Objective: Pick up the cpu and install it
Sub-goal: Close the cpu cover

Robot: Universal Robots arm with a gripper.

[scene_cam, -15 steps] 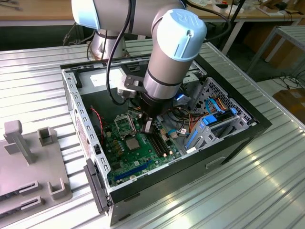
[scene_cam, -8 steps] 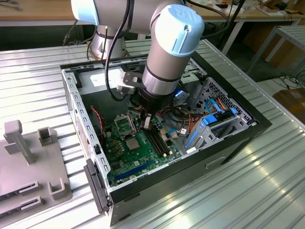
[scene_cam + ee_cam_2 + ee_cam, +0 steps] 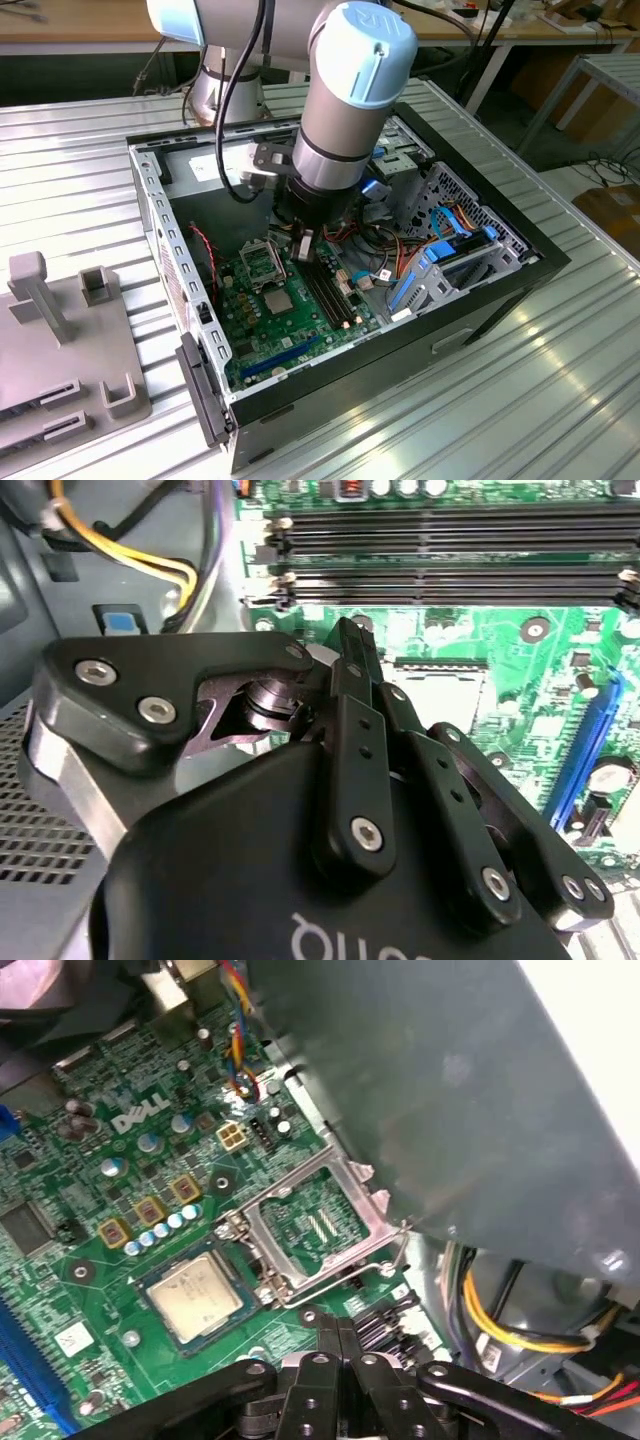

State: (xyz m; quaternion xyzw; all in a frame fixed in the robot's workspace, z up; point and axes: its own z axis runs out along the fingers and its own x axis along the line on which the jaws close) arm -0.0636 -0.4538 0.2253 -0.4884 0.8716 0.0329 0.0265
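One gripper (image 3: pixel 340 1345), fingers pressed together and holding nothing, hovers low in the first wrist view; the cpu (image 3: pixel 197 1296) sits in its socket, lower left, beside the raised socket frame (image 3: pixel 312 1222), apparently already installed.

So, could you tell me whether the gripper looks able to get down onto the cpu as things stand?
Probably yes. The cpu lies flat in its socket with its metal top bare, and the socket frame is swung up beside it, not over it. The gripper hangs just off to one side, fingers together and empty.
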